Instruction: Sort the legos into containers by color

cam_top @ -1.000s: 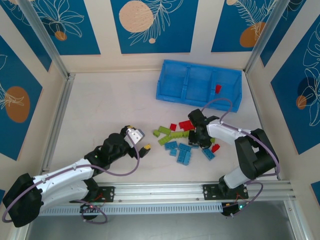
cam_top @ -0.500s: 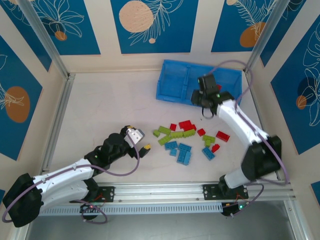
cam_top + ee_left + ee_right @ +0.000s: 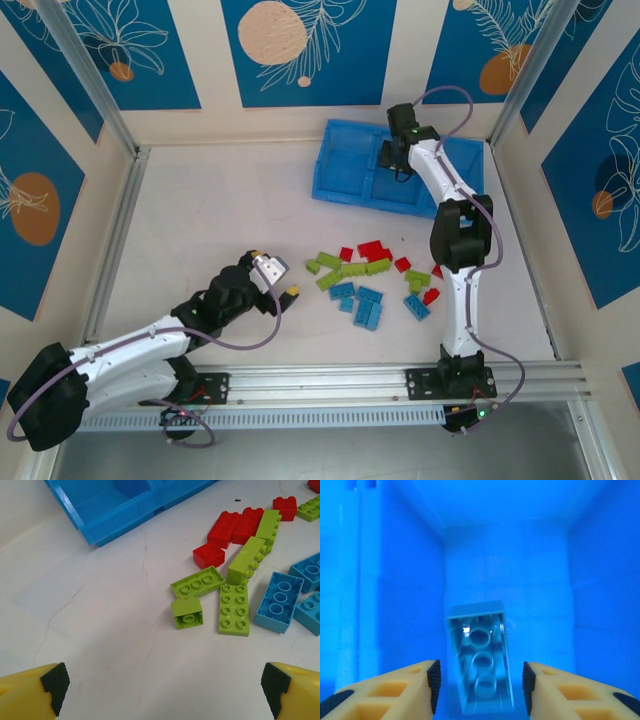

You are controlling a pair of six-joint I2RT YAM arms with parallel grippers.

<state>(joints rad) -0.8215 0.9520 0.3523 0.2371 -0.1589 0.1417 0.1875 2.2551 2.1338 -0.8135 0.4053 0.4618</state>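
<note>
Right wrist view: a small light blue studded plastic brick (image 3: 480, 670) lies in a compartment of the bright blue rectangular plastic tray (image 3: 600, 580). The right gripper (image 3: 479, 680) fingers stand slightly wider than the brick, with gaps on both sides. Top external view places the gripper over the middle compartment. Left wrist view: the left gripper (image 3: 165, 685) is spread wide and empty over the bare white table (image 3: 100, 630). Loose lime green, red and light blue bricks (image 3: 235, 580) lie ahead, apart from the tray corner.
</note>
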